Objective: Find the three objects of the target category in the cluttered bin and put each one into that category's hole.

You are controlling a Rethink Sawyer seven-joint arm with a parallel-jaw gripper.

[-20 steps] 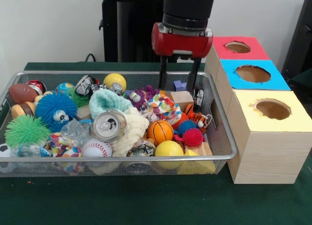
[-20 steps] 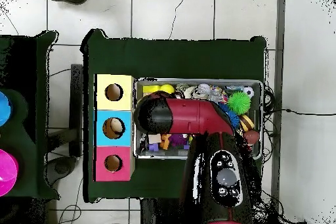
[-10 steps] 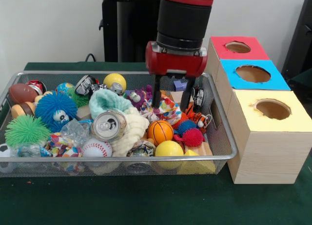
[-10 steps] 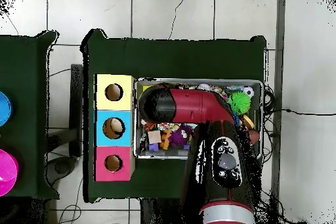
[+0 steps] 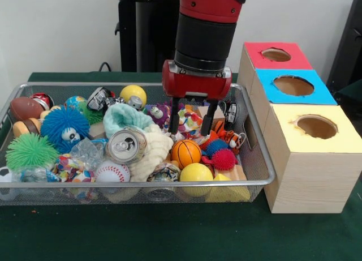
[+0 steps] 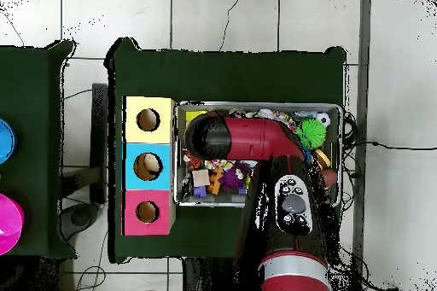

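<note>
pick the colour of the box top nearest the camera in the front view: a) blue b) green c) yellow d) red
c: in the front view the yellow-topped box sits closest to the camera, with the blue-topped box behind it and the red-topped box farthest back.

A table covered in dark green cloth carries two things directly — a silver wire-mesh bin crammed with toys, and just beside it a pale wooden box topped red, blue and yellow.
</note>
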